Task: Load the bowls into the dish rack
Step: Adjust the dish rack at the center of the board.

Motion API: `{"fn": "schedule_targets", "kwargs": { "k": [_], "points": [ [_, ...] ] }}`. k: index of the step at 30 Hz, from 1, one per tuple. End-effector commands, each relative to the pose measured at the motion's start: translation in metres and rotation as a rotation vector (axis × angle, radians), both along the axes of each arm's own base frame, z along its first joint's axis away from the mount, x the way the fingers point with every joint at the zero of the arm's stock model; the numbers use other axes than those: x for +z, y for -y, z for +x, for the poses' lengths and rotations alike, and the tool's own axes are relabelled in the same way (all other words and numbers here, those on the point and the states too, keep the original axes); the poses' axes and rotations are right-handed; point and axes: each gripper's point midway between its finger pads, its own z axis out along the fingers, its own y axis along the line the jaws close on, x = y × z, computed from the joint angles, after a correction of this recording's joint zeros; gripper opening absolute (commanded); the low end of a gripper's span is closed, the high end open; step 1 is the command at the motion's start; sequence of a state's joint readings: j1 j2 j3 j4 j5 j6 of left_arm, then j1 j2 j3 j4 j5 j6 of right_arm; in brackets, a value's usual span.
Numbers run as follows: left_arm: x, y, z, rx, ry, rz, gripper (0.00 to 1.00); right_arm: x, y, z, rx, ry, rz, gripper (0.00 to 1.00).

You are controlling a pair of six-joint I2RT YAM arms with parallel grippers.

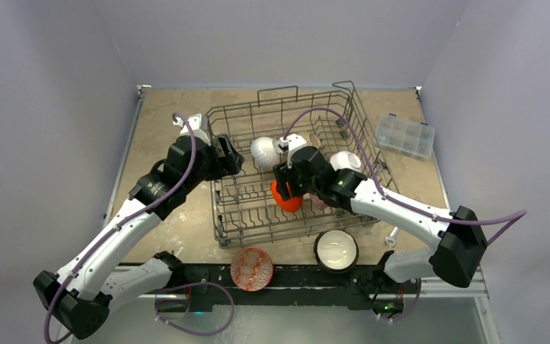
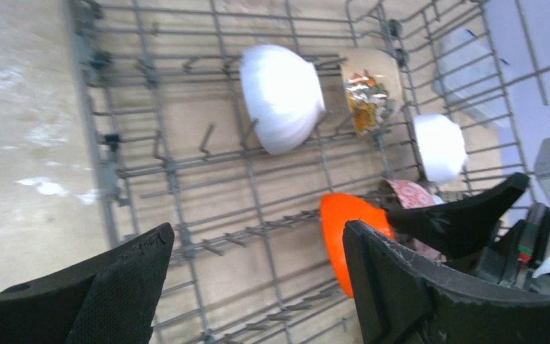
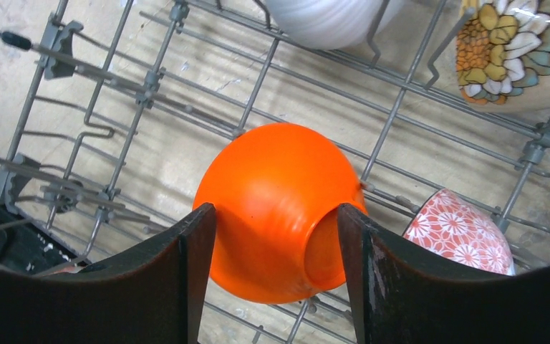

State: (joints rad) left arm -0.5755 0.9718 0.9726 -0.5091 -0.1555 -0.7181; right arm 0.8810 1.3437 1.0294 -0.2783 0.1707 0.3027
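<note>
Dish rack: large dark-grey wire basket (image 1: 254,215) with upright tines and handle loops; sits mid-way across the tan table (image 1: 161,136), between the two arms.
Orange bowl: bright orange-red round ceramic bowl (image 3: 272,165); lies tipped on its side on the rack floor, near the front middle, mouth partly behind one finger.
Right pincer (image 3: 272,215): reaches down into the rack; spread wide, one dark finger at each flank of the orange bowl; cannot tell whether pressing on it or just clear.
Left pincer (image 2: 258,229): gapes wide, holds nothing; hovers at the rack's left wall, only wire between the fingers.
White bowls: large plain white bowl (image 1: 265,152), propped on edge among the back tines; smaller plain white bowl (image 1: 345,161), further right in the rack.
Flower bowl: cream bowl painted with orange and teal flowers (image 3: 519,50); on its side in the rack, between the two white ones.
Patterned bowl: red-and-white patterned bowl (image 3: 458,229); inside the rack, just beside the orange bowl.
Outside the rack: red patterned dish (image 1: 251,269) and dark bowl with cream inside (image 1: 336,250); both upright at the near table edge.
Box: clear plastic compartment box (image 1: 404,135); on the table, right of the rack.
</note>
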Motion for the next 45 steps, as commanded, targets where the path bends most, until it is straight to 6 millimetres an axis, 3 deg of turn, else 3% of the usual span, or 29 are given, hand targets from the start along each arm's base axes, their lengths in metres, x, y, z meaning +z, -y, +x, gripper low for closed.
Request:
{"fn": "schedule_targets", "kwargs": {
  "k": [1,4,11,14,18,22,30,34,37,45],
  "points": [
    [0.007,-0.047,-0.002,0.116,0.009,0.202,0.87,-0.022,0.039,0.004,-0.144,-0.031,-0.163,0.61],
    [-0.001,-0.057,-0.005,0.138,-0.019,0.251,0.89,-0.023,0.047,0.000,-0.168,-0.042,-0.168,0.60],
    [-0.027,-0.050,-0.003,0.086,-0.084,0.221,0.85,-0.033,0.065,-0.009,-0.232,-0.082,-0.201,0.51],
    [-0.037,-0.049,0.000,0.063,-0.111,0.193,0.81,-0.036,0.073,-0.011,-0.254,-0.085,-0.214,0.48],
    [-0.055,-0.050,0.003,0.033,-0.157,0.159,0.75,-0.037,0.081,-0.011,-0.283,-0.087,-0.241,0.32],
    [-0.064,-0.047,0.008,0.017,-0.170,0.112,0.65,-0.037,0.085,-0.008,-0.303,-0.081,-0.265,0.32],
    [-0.073,-0.041,0.018,0.001,-0.174,0.075,0.40,0.002,0.062,0.003,-0.229,0.000,-0.145,0.43],
    [-0.077,-0.044,0.030,0.019,-0.173,0.049,0.19,0.013,0.043,-0.002,-0.155,-0.015,-0.064,0.50],
    [-0.076,-0.047,0.043,0.040,-0.160,0.024,0.00,0.015,0.040,-0.002,-0.146,-0.016,-0.045,0.51],
    [-0.077,-0.070,0.082,0.113,-0.141,-0.077,0.00,0.032,0.019,0.008,-0.111,-0.009,0.030,0.52]
  ]
}}
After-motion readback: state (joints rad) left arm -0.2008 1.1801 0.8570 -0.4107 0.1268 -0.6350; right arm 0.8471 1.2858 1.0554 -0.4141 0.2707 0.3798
